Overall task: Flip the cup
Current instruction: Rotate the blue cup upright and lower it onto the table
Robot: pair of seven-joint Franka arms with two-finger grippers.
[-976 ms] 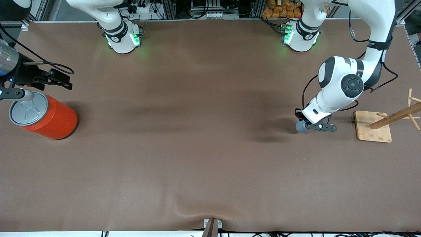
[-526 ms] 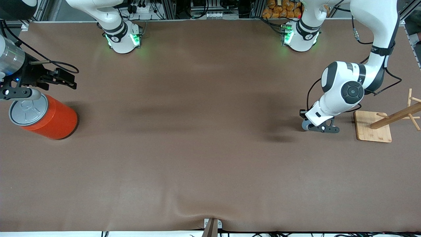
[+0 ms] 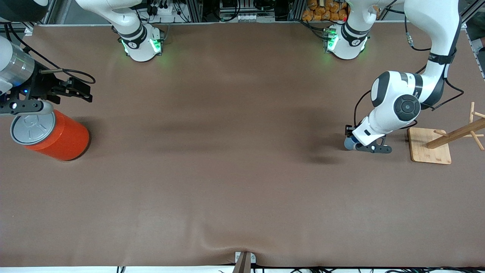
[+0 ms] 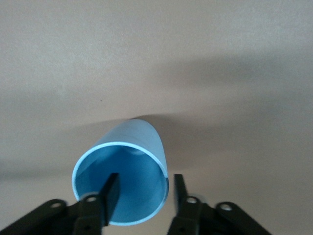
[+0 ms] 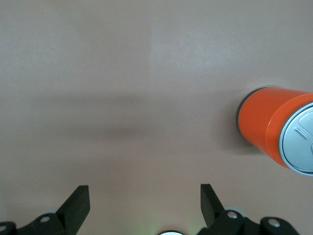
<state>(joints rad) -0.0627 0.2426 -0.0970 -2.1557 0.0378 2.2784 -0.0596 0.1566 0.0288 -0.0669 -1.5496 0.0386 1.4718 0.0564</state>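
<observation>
The light-blue cup (image 3: 348,143) rests on the brown table toward the left arm's end, mostly hidden under the left hand. In the left wrist view the cup (image 4: 132,147) turns its open mouth to the camera. My left gripper (image 4: 145,179) is open and straddles the cup's rim: one finger (image 4: 110,193) is inside the mouth, the other finger (image 4: 180,188) is outside, a small gap off the wall. In the front view the left gripper (image 3: 360,146) sits low at the cup. My right gripper (image 3: 84,91) waits open and empty above the table's other end.
An orange can (image 3: 58,135) with a grey lid stands by the right gripper, also in the right wrist view as the orange can (image 5: 271,125). A wooden peg rack on a square base (image 3: 426,148) stands beside the left hand.
The left gripper was shut on the cup's rim and has now opened. The hand carried the cup slightly toward the rack before that. The right hand drifted a little inward.
</observation>
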